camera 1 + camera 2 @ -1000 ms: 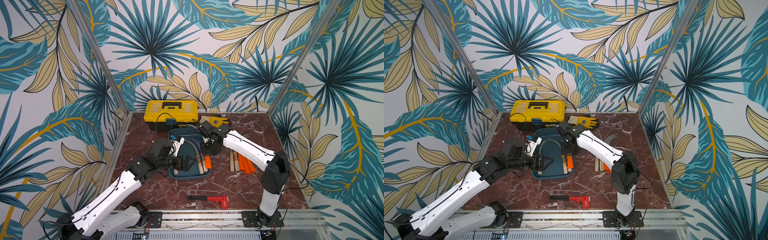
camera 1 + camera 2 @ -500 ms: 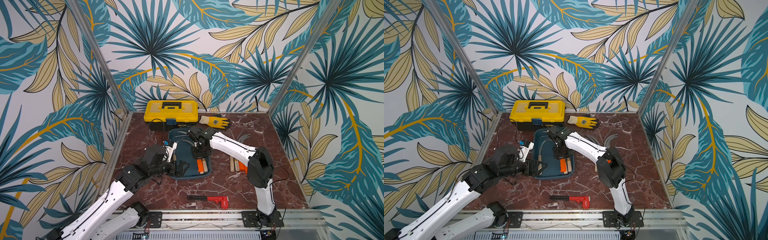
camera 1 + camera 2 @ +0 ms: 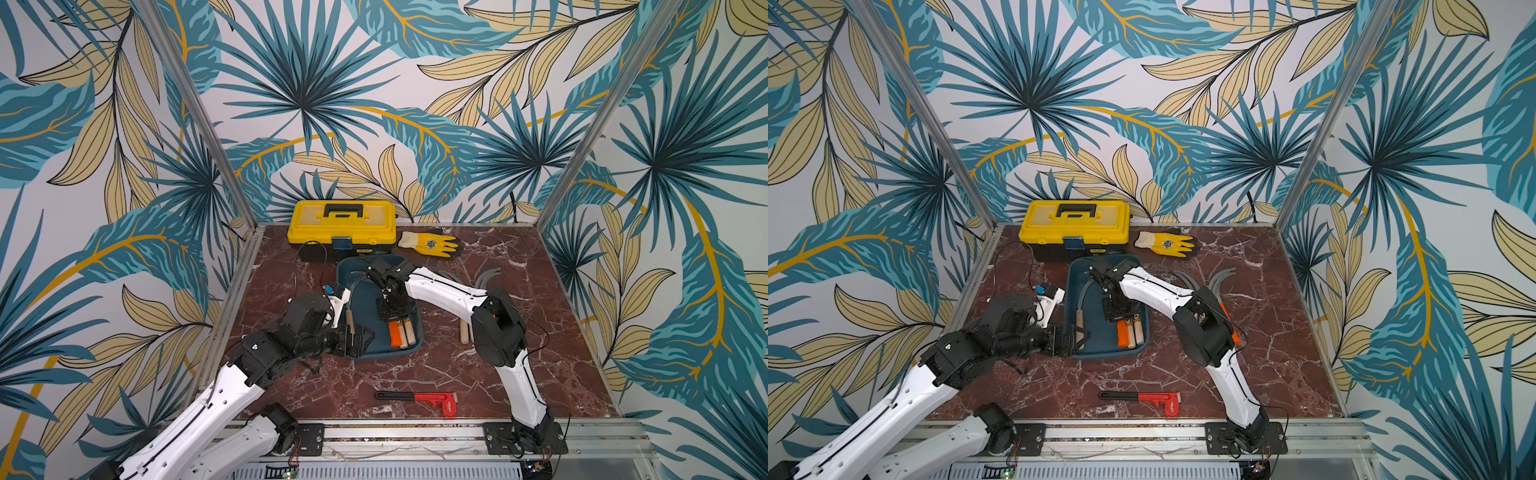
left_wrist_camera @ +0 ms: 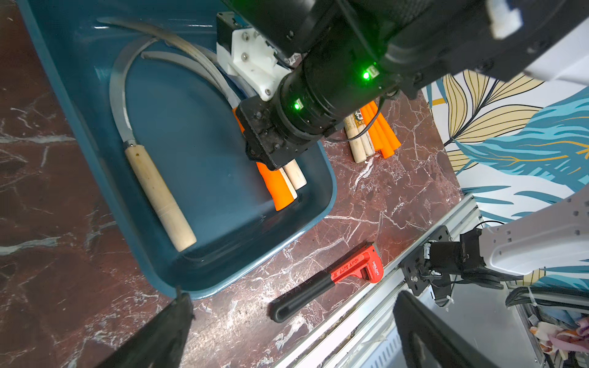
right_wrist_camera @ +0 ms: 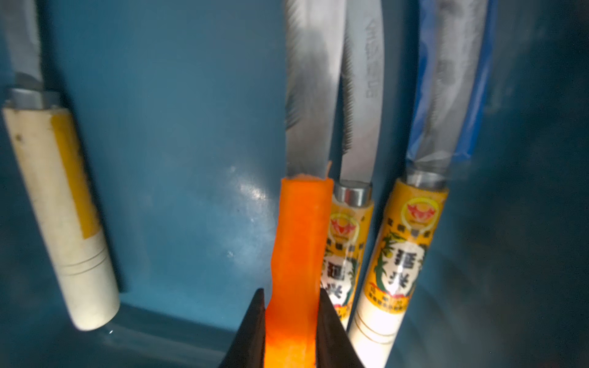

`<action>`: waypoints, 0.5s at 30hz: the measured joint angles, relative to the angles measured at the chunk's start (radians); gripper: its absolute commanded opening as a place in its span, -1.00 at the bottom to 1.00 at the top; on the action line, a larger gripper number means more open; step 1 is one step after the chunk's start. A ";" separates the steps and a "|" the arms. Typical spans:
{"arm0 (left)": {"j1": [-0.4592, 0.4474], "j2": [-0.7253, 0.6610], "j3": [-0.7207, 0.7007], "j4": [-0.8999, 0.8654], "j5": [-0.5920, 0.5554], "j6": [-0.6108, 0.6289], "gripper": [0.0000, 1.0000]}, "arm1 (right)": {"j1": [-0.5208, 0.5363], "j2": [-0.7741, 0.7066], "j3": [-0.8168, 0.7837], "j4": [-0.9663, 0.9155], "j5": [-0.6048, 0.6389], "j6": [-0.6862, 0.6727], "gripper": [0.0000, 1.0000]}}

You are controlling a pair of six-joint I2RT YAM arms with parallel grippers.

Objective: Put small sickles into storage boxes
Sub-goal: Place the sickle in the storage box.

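Orange-handled sickle (image 5: pixel 298 248) pinched in right claw (image 5: pixel 291 291), inside teal tray (image 5: pixel 178 127).

The dark red, white-veined marble bench (image 3: pixel 561 353) carries a yellow plastic toolbox (image 3: pixel 341 226) at the back and a yellow work glove (image 3: pixel 430 244) beside it. A shallow teal-blue plastic tray (image 3: pixel 390 352) lies just before the toolbox, with loose grey-bladed sickles (image 3: pixel 464 332) near the tray. A red pipe wrench (image 3: pixel 419 400) lies near the front edge.

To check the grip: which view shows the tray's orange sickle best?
The right wrist view: the orange sickle is close up, handle clamped in the right gripper. The left wrist view shows its handle end, the grip hidden; both top views, a small orange stub.
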 measured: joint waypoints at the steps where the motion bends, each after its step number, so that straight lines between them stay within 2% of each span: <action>1: 0.000 0.007 0.002 0.000 0.000 0.001 0.99 | 0.000 0.005 0.003 0.001 0.004 0.000 -0.62; 8: 0.001 0.058 0.034 -0.006 0.002 0.013 0.99 | 0.000 0.023 0.012 0.005 0.036 -0.007 -0.19; 15: 0.002 0.094 0.066 -0.005 0.006 0.027 0.99 | 0.000 0.027 0.021 0.005 0.056 -0.008 -0.13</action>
